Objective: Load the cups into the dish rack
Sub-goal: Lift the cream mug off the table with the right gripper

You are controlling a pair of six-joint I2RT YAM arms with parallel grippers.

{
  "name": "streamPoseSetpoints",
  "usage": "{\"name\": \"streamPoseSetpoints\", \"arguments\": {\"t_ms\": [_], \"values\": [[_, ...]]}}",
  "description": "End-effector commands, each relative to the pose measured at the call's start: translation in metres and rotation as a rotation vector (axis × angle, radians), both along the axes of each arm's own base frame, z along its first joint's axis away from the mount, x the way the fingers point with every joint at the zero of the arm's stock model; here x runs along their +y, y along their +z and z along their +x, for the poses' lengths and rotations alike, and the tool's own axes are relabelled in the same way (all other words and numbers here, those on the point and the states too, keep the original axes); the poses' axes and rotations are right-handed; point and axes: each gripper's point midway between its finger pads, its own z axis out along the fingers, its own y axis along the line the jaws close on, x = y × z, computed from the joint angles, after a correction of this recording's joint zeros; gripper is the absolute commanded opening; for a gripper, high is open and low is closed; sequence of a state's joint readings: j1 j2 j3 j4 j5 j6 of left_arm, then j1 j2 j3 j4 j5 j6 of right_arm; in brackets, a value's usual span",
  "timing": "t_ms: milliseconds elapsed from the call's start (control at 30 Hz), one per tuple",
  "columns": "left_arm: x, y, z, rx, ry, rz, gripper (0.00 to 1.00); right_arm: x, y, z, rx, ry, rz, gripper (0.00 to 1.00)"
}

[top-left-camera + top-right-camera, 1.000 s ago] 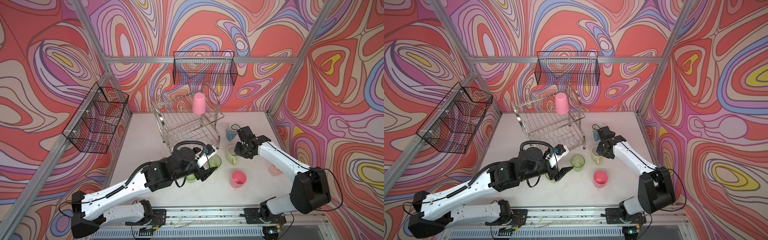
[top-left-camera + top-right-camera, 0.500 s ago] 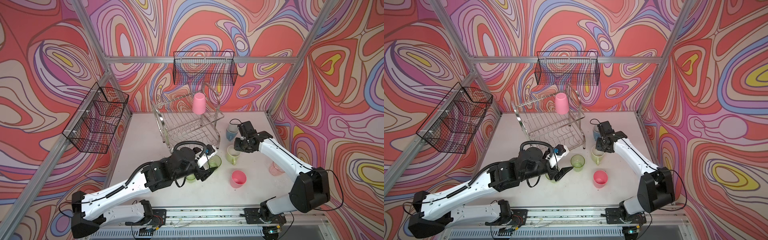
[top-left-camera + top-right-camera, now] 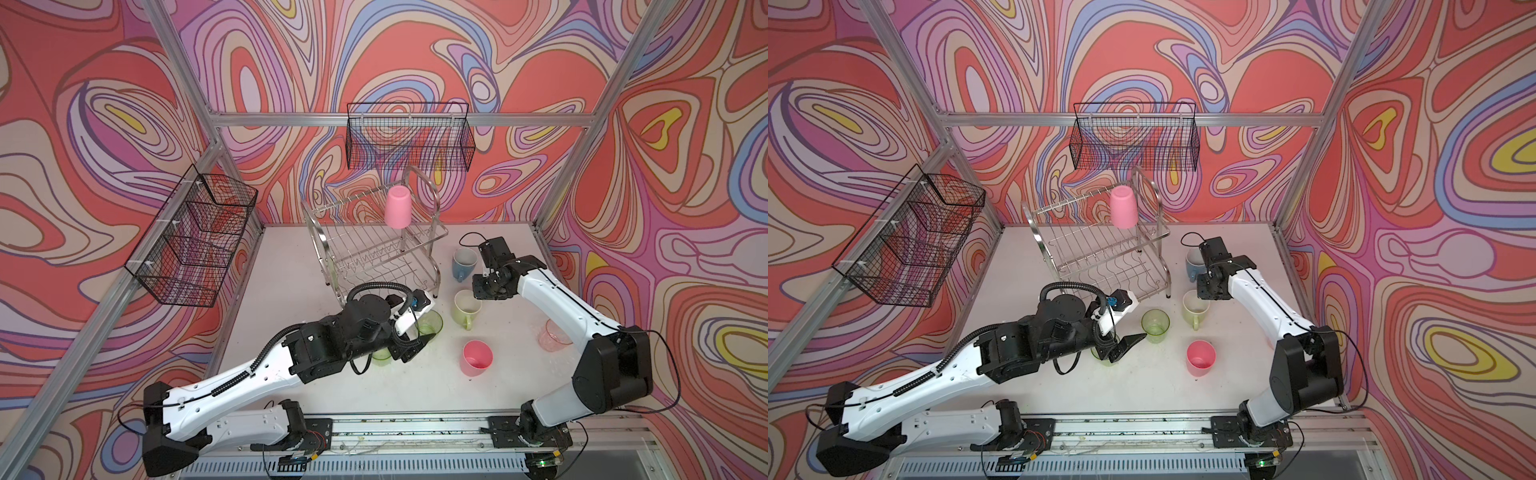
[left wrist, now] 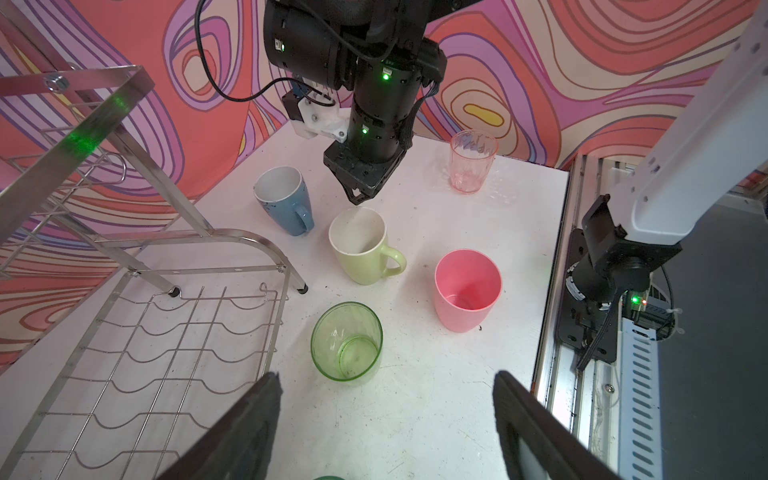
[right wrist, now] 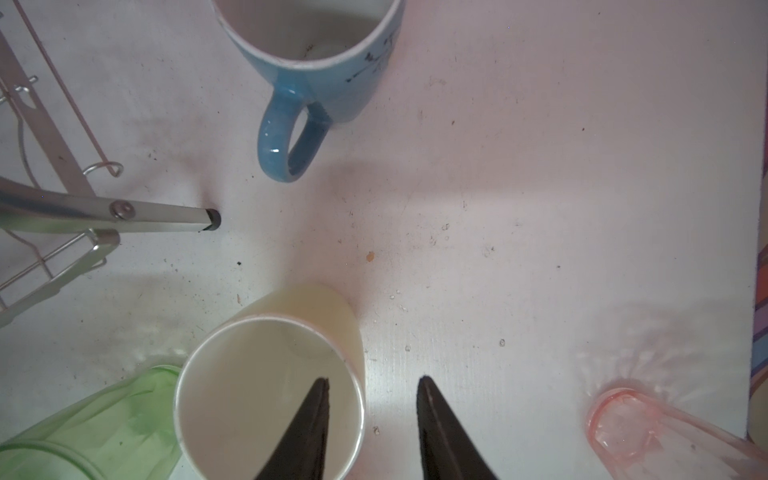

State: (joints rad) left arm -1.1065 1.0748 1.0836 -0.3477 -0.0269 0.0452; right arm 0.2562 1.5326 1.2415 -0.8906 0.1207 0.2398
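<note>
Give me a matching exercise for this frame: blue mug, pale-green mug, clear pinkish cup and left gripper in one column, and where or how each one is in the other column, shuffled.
Column one
1. blue mug
2. pale-green mug
3. clear pinkish cup
4. left gripper

Column two
A. open and empty, a clear green cup just ahead
B. standing alone near the right edge of the table
C. beside the dish rack, farthest back of the cups on the table
D. under the right gripper, the fingers above its rim

Pairs: 1-C, 2-D, 3-B, 4-A
</note>
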Motion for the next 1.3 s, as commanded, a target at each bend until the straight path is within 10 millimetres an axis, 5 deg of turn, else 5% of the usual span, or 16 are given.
{"name": "streamPoseSetpoints", "arguments": {"t_ms": [0, 767, 1267], "values": [[-0.001, -0.002, -0.001, -0.012, -0.012, 0.013, 0.83, 0.001, -0.008, -0.003, 0.026, 0.052, 0.008, 0.35], [0.0, 0.0, -0.002, -0.015, -0.012, 0.007, 0.83, 0.006, -0.042, -0.005, 0.105, 0.135, 0.028, 0.19], [0.001, 0.001, -0.002, -0.018, -0.011, 0.002, 0.83, 0.01, -0.041, -0.003, 0.079, 0.144, 0.051, 0.03]]}}
